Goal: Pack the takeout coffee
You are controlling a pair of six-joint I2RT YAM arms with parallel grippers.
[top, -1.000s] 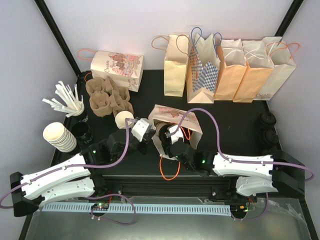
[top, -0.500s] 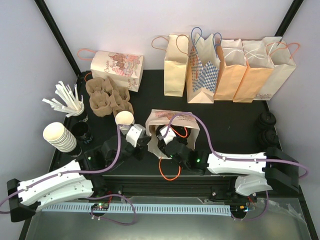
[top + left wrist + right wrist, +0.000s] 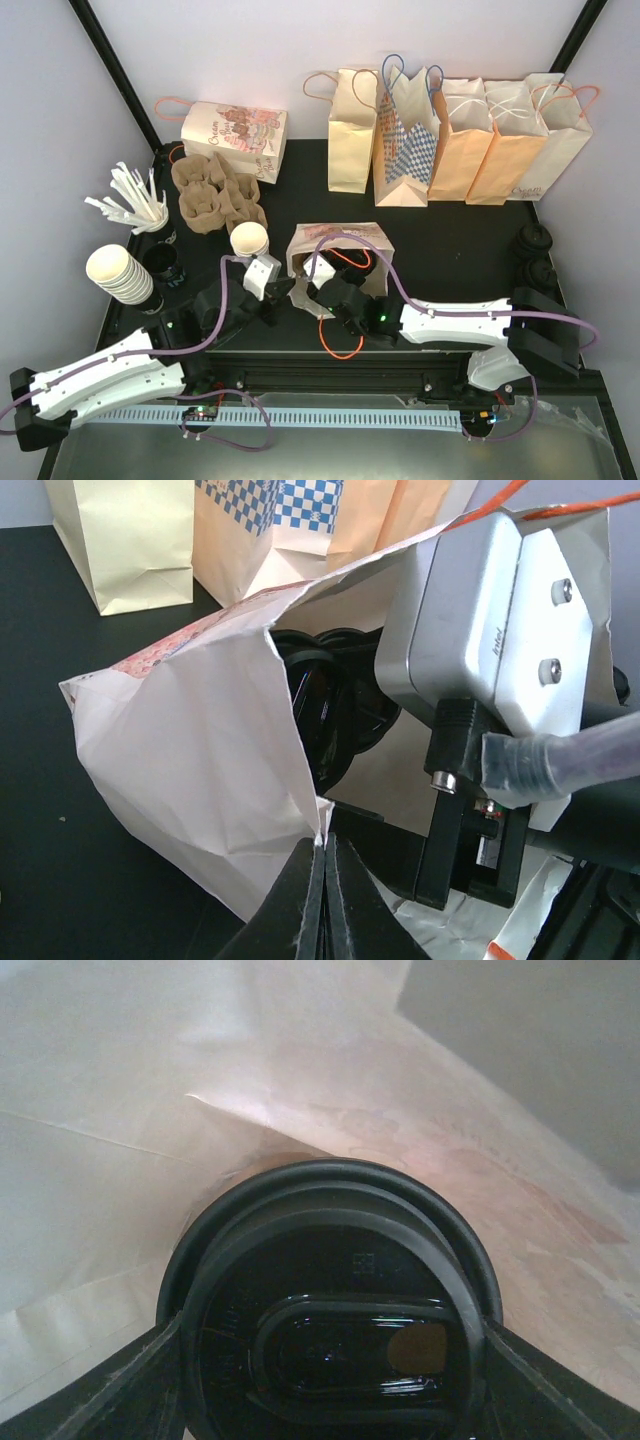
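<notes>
White paper bag (image 3: pixel 345 238) lies on its side at table (image 3: pixel 460 240) centre, mouth toward 7 o'clock. The takeout coffee (image 3: pixel 330 1300) is inside that bag, black lid facing the right wrist camera, paper walls all round it. The right gripper (image 3: pixel 330 1385) is clamped on the cup, one finger at the lid's 8 o'clock and one at its 4 o'clock. The left gripper (image 3: pixel 323 852) has its fingers pressed together, pinching the bag's mouth edge at the bag's 8 o'clock; the lid shows dark through the opening in the left wrist view. A lidless cup (image 3: pixel 249 238) stands at 9 o'clock just beside the bag. Standing bags (image 3: pixel 460 130) line up at 1 o'clock. Cup stack (image 3: pixel 118 272) at 9 o'clock on the table edge.
</notes>
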